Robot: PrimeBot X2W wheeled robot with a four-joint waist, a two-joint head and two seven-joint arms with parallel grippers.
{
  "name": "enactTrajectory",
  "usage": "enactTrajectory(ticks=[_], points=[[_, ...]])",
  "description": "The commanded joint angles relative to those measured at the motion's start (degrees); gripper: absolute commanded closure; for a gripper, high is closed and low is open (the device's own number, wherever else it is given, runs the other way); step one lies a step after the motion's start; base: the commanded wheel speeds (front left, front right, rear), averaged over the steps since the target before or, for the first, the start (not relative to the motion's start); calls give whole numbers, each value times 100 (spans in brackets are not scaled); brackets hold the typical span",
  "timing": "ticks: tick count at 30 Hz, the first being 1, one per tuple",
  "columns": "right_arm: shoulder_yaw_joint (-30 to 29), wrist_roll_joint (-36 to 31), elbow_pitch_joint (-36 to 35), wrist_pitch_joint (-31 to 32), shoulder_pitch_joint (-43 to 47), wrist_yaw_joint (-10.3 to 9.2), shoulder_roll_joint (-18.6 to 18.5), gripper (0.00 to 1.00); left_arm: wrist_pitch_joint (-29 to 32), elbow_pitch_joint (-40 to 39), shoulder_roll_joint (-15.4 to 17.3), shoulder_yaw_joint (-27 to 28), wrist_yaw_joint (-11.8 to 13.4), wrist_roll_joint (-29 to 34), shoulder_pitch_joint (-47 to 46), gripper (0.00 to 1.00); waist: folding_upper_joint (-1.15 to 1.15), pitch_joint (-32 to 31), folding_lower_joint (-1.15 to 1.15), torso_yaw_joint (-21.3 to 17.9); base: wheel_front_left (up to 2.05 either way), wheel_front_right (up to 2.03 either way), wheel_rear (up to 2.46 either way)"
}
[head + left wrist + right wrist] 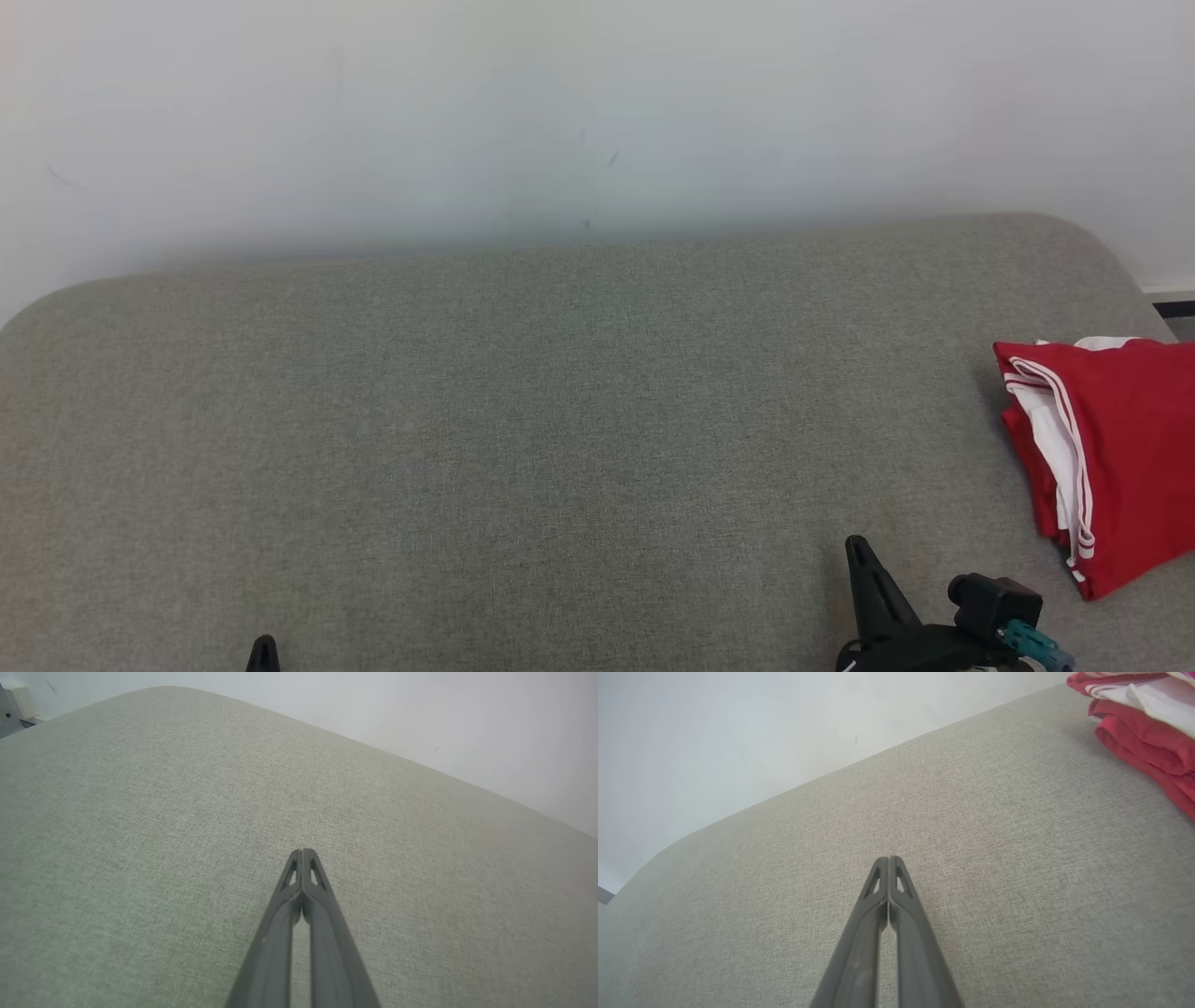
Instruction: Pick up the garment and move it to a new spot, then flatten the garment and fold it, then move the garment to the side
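1. The garment [1134, 448] is bright red, with white layers inside and thin white stripes along its edge.
2. The padded surface [523, 420] is a plain grey-green weave.
3. The wall [560, 112] is off-white.
4. The left gripper [263, 646] and right gripper [855, 543] are black; the plug [1032, 644] is teal.

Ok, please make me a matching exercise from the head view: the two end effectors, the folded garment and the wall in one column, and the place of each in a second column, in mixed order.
Column one:
1. left end effector
2. right end effector
3. garment
4. wall

Column two:
A. folded, at the right edge, lying on the grey surface
B. across the top, behind the grey surface
C. lower left, its tip at the bottom edge
D. lower right, shut, near the garment but apart from it

Pairs: 1-C, 2-D, 3-A, 4-B.
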Motion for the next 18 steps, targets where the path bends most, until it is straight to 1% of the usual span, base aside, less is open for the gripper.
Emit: enactTrajectory(ticks=[1, 7, 8, 18], points=[[-47, 307, -160, 58, -85, -1, 2, 100, 51, -130, 31, 8, -34, -328, -151, 100, 0, 1, 0, 3, 0, 0, 0], [-119, 897, -292, 206, -68, -2, 3, 100, 187, -197, 34, -4, -52, -938, -207, 100, 0, 3, 0, 13, 0, 0, 0], [-119, 897, -292, 206, -68, -2, 3, 100, 187, -197, 34, -4, -52, -938, -207, 100, 0, 3, 0, 13, 0, 0, 0], [-238, 1795, -481, 435, -50, -3, 4, 100, 412, -281, 39, -6, -82, -1861, -304, 100, 0, 7, 0, 28, 0, 0, 0]])
